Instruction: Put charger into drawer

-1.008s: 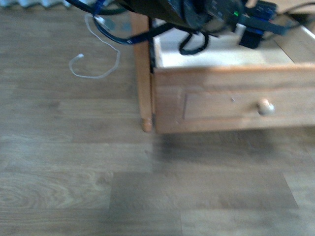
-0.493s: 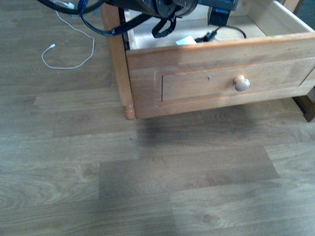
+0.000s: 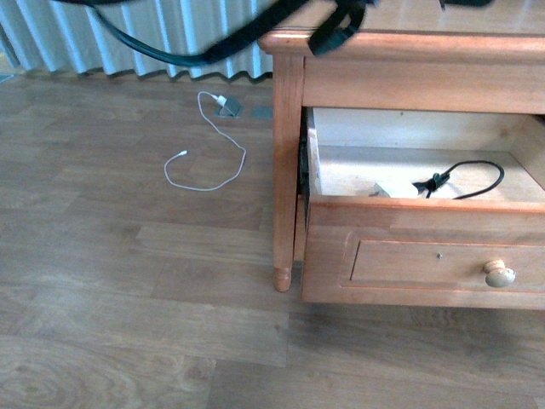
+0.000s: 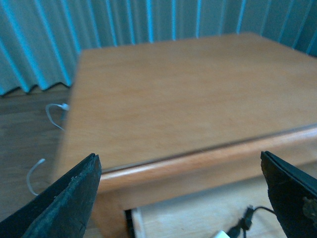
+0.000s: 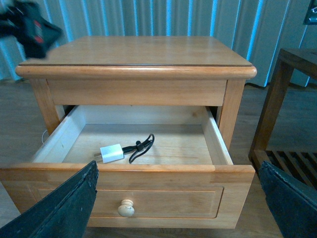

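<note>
You have the drawer standing open on the right, its round knob facing you. The charger lies inside near the front wall, its black cable looping rightward. Farther left, a thin white cable curls on the floor.

front: down onto drawer, leftward | left wrist: close over tabletop | right wrist: head-on | shared: drawer

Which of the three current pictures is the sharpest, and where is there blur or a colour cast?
Right wrist view is sharpest: the charger in the drawer shows crisp edges, though the curtain looks bluish. Left wrist view is blurred across the nightstand top, with only the curtain bluish. Front view is slightly soft, evenly lit, without glare.
</note>
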